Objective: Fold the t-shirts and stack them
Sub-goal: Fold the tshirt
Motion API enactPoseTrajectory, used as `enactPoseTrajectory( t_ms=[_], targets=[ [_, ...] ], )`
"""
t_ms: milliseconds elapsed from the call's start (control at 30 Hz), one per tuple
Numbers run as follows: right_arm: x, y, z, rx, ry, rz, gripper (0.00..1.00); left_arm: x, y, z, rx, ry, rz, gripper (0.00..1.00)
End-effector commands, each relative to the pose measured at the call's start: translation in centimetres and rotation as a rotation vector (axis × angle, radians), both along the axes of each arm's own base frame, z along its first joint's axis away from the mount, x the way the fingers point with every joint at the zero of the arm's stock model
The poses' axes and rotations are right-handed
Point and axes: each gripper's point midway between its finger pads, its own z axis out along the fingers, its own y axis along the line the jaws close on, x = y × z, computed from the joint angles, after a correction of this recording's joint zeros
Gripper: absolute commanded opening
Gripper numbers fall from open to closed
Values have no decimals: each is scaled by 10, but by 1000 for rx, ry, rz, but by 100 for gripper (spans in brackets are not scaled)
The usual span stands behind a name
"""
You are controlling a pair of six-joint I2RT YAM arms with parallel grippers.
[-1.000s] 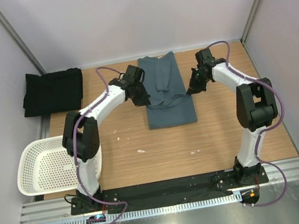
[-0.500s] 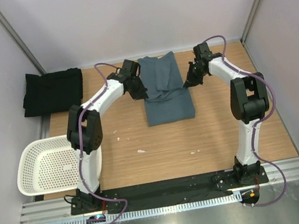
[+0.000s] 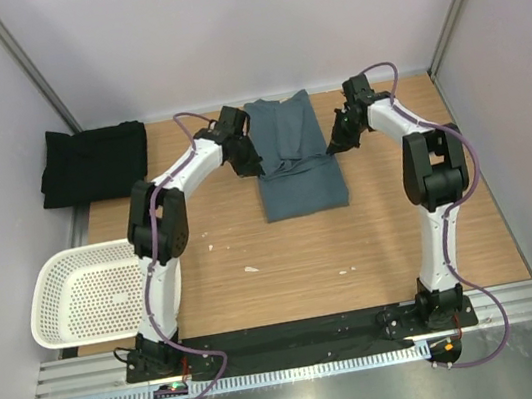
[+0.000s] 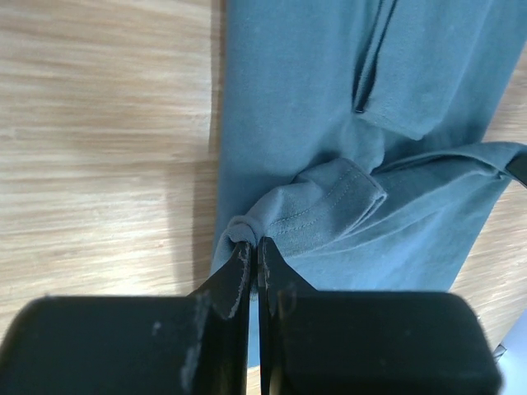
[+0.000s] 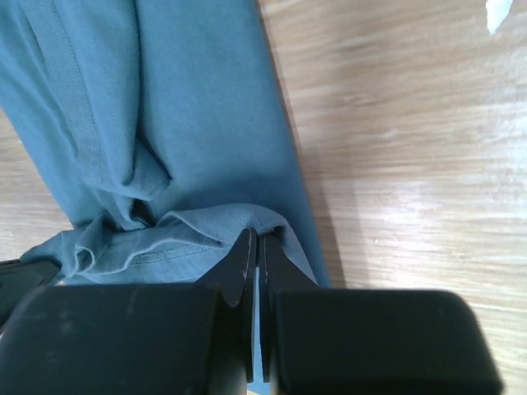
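Left tool (image 4: 254, 247) pinched shut on bunched edge of slate blue-grey soft cloth t-shirt (image 4: 313, 123); right tool (image 5: 255, 239) likewise. Seemed limp, light; hem edges at tool tips suited holding.

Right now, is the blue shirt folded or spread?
Partly folded: the blue shirt is a narrow strip, and the left hand and right hand pinch its doubled-over edge.
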Motion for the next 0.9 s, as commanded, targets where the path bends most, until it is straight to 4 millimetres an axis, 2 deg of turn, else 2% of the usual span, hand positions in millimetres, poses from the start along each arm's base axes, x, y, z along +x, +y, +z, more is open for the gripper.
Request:
enactPoseTrajectory(
  t_ms=[0, 233, 400, 533, 700, 867],
  targets=[
    [16, -2, 15, -9, -56, 15, 1, 15, -7, 16, -35, -58, -35, 0],
    [17, -2, 17, -7, -59, 13, 1, 21, -4, 25, -33, -88, -40, 0],
    [19, -4, 45, -14, -123, 7, 1, 20, -3, 45, -42, -127, -52, 0],
    [20, -6, 57, -20, -156, 4, 1, 22, -2, 57, -48, -164, -54, 0],
    [20, -5, 58, -13, -159, 7, 1, 24, -4, 57, -53, -165, -55, 0],
    [23, -6, 49, -22, -150, 5, 1, 27, -6, 57, -54, -174, -63, 0]
  ],
)
